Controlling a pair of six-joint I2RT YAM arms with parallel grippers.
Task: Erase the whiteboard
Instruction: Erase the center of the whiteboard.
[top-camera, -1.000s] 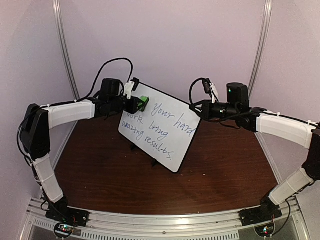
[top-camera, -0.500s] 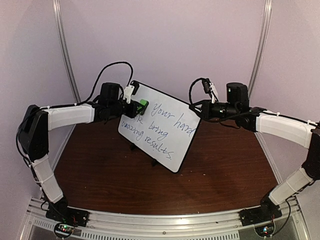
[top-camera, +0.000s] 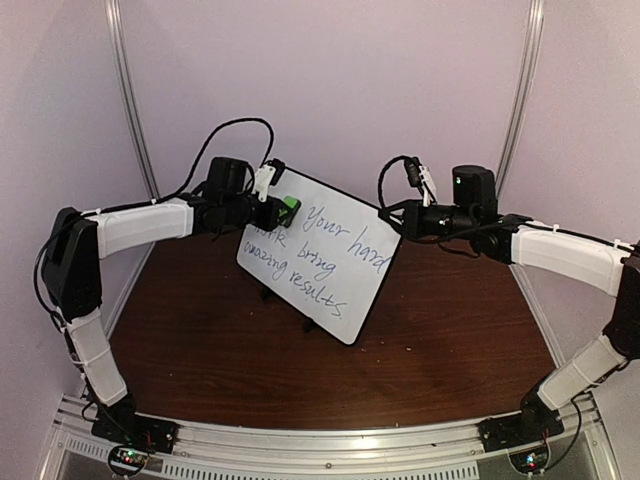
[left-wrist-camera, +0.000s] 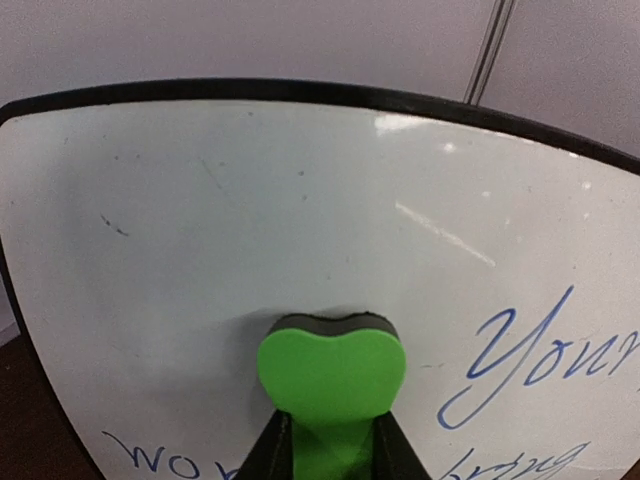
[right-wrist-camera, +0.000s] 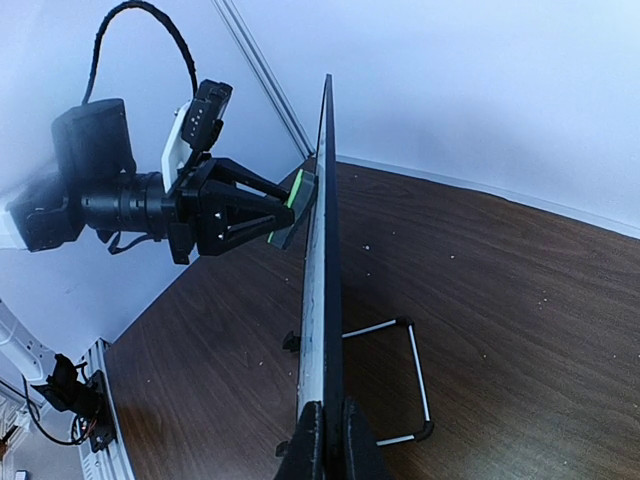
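- Whiteboard (top-camera: 322, 262) stood propped on the brown table (top-camera: 200, 335), towards the back and near the middle, between the two arms; it leaned back and sat skewed, its upper left corner higher than its right.
- Seen edge-on from the right wrist, the whiteboard (right-wrist-camera: 323, 250) rose nearly upright, with a thin wire stand (right-wrist-camera: 415, 370) behind it resting on the wood.
- Blue handwriting (top-camera: 318, 262) ran across most of its face: "Your hard work bring amazing results".
- In the left wrist view the upper left part of the whiteboard (left-wrist-camera: 250, 200) was blank apart from a few faint dark flecks, with "Your" to the right and the start of "work" at the bottom edge.
- Left gripper (top-camera: 277, 211) reached in from the left at the board's upper left corner, its fingers closed narrowly around a small green eraser (top-camera: 289, 205).
- From its own camera the left gripper (left-wrist-camera: 332, 452) held the eraser (left-wrist-camera: 332, 375) by both sides, the dark pad of the block tilted, with only its upper edge against the white face.
- The right wrist camera showed the same contact from the side: the left gripper (right-wrist-camera: 262, 210) level, the eraser (right-wrist-camera: 300, 195) touching the board high up.
- Right gripper (top-camera: 396, 222) met the board at its upper right edge.
- Its fingers were clamped fully together on the thin black frame, the right gripper (right-wrist-camera: 323, 445) pinching the rim between them.
- A pale wall (top-camera: 350, 90) stood behind the scene.
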